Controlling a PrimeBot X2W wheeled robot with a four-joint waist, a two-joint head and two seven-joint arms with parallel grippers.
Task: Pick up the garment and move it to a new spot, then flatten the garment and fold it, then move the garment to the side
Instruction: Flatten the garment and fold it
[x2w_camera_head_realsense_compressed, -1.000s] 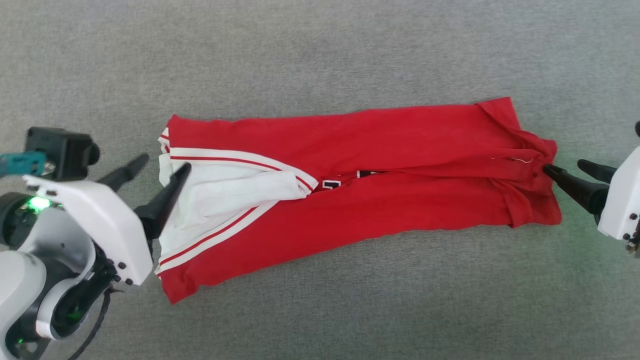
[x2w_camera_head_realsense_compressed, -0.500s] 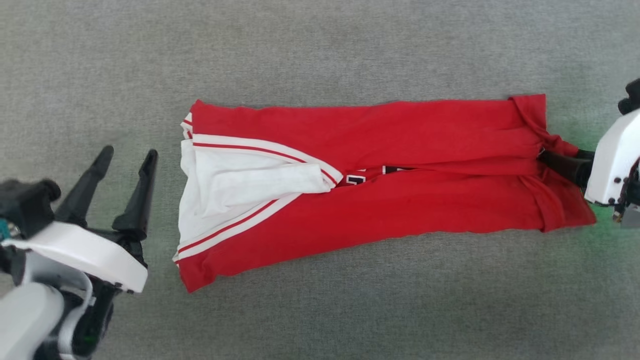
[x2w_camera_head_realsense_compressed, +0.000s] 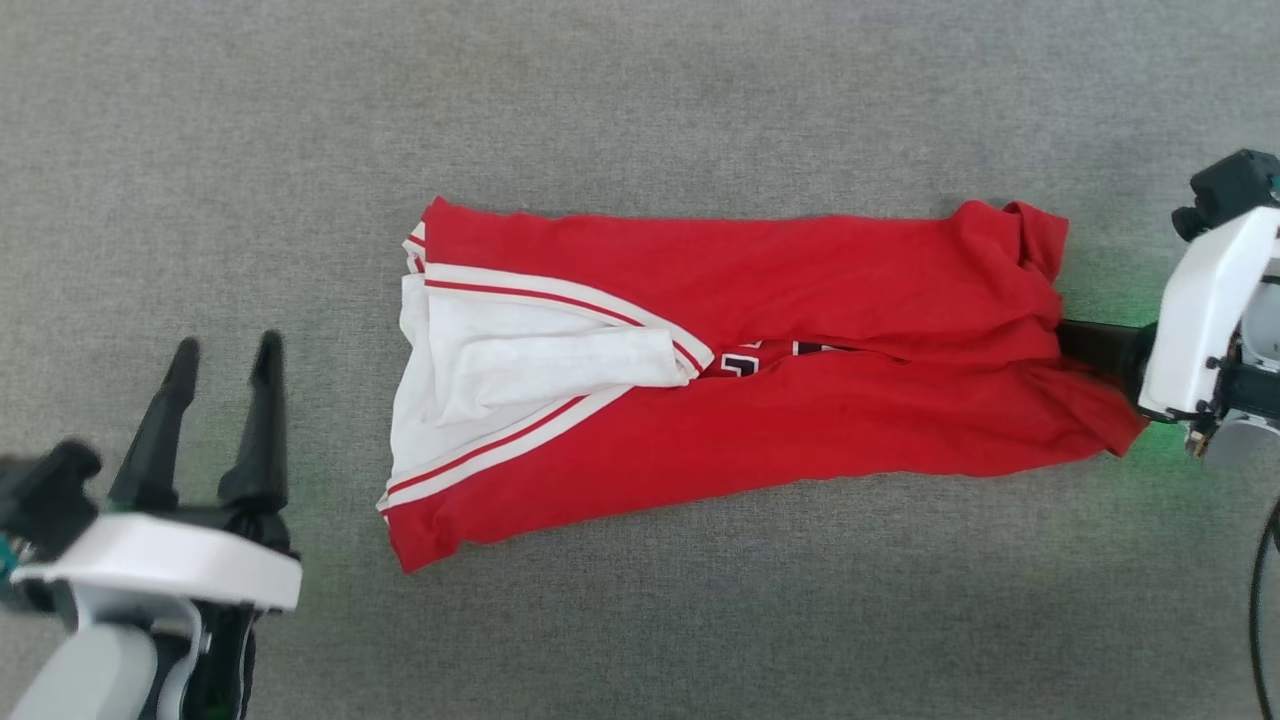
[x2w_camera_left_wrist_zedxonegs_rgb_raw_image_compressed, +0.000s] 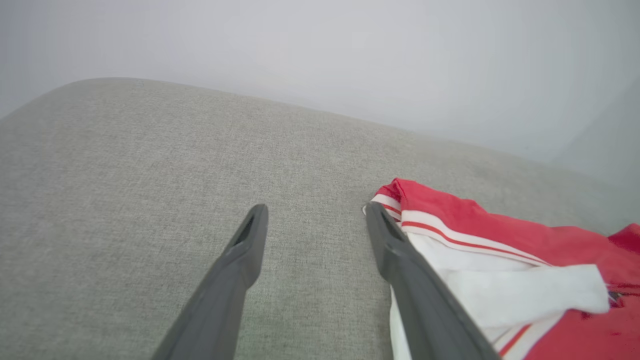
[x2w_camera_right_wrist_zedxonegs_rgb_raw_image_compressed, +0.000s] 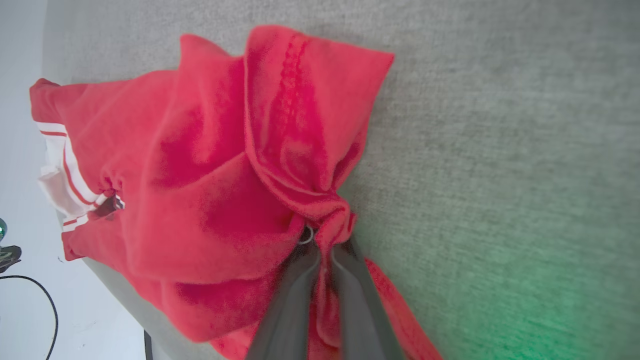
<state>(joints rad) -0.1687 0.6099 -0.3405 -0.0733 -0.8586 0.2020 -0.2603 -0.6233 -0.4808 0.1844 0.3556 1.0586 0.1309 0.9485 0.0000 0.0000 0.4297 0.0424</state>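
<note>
The garment (x2w_camera_head_realsense_compressed: 780, 400), a red jersey folded into a long strip with white sleeve and striped trim at its left end, lies across the grey surface. A sliver of black print shows at the fold. My right gripper (x2w_camera_head_realsense_compressed: 1065, 340) is shut on the garment's bunched right hem, fingertips buried in cloth; the right wrist view shows the red cloth (x2w_camera_right_wrist_zedxonegs_rgb_raw_image_compressed: 240, 165) pinched and lifted between the fingers (x2w_camera_right_wrist_zedxonegs_rgb_raw_image_compressed: 300, 280). My left gripper (x2w_camera_head_realsense_compressed: 225, 355) stands open, off the garment's left end, holding nothing; its right finger (x2w_camera_left_wrist_zedxonegs_rgb_raw_image_compressed: 400, 255) sits beside the white sleeve (x2w_camera_left_wrist_zedxonegs_rgb_raw_image_compressed: 500, 290).
The grey fabric surface (x2w_camera_head_realsense_compressed: 640, 120) stretches all around the garment. In the right wrist view the surface's edge, pale floor and a black cable (x2w_camera_right_wrist_zedxonegs_rgb_raw_image_compressed: 35, 295) show at the lower left. A pale wall (x2w_camera_left_wrist_zedxonegs_rgb_raw_image_compressed: 350, 55) rises beyond the surface in the left wrist view.
The left gripper drew back down-left from the garment's left end, staying open. The right gripper closed on the right hem and bunched it up. The camera shifted.
</note>
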